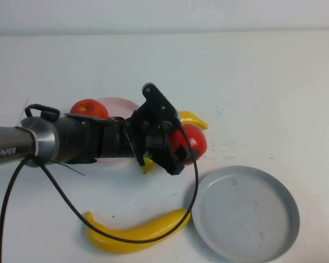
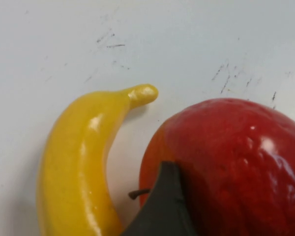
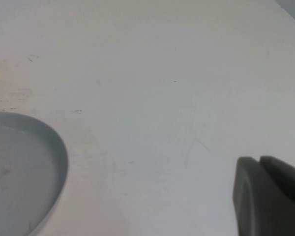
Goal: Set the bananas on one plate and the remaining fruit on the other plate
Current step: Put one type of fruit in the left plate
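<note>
My left gripper (image 1: 183, 149) reaches from the left over the pink plate (image 1: 119, 103) and is closing on a red apple (image 1: 196, 139) that rests on the table; one dark finger (image 2: 162, 211) is close by the apple (image 2: 236, 162). A second red apple (image 1: 89, 108) sits on the pink plate. The smaller banana (image 1: 193, 119) lies just behind the apple on the table, close beside it (image 2: 78, 162). The larger banana (image 1: 137, 233) lies near the front edge. The grey-blue plate (image 1: 244, 213) stands empty at the front right. My right gripper (image 3: 270, 196), shut and empty, hovers over bare table beside that plate (image 3: 19, 167).
The left arm's black cable (image 1: 193, 192) droops across the larger banana and near the grey-blue plate's rim. Bare white tabletop stretches to the back and right, with faint scuff marks (image 1: 230, 145).
</note>
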